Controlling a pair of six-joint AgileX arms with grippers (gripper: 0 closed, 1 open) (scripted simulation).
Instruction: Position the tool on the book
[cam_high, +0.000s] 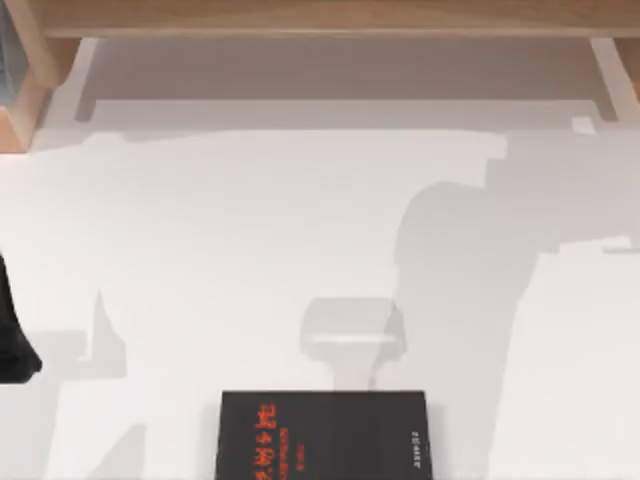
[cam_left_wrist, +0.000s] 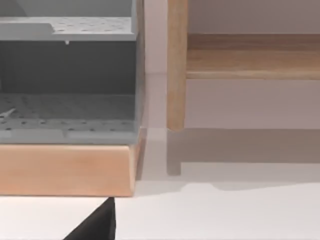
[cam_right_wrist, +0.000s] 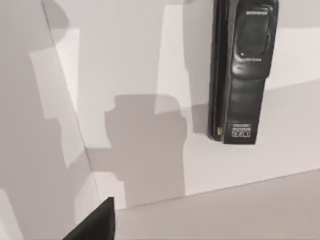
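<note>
A broad white tabletop (cam_high: 250, 250) is seen from above, bounded at its far edge by a pale wooden shelf frame (cam_high: 320, 18), and a grey perforated rack on a wooden base (cam_left_wrist: 67, 90) is seen in the left wrist view. The flat rectangular book with a black cover and red-orange characters (cam_high: 325, 435) lies at the near edge of the table, slightly left of centre, partly cut off by the picture's border. In the right wrist view a black, elongated, hard-cased tool with small pale labels (a stapler, by its look) (cam_right_wrist: 242, 70) is seen lying flat on the white surface. It is judged rigid, moderately heavy and fairly smooth, so a grasp across its narrow sides near the middle would be preferred, where balance is best. Wide open room is left around the book on its far and lateral sides, yet its near edge sits close to the table's rim, so placement should be kept inward. A dark part of the left arm (cam_high: 12, 330) is seen at the left border; whether either gripper's fingers are spread or closed cannot be told.
</note>
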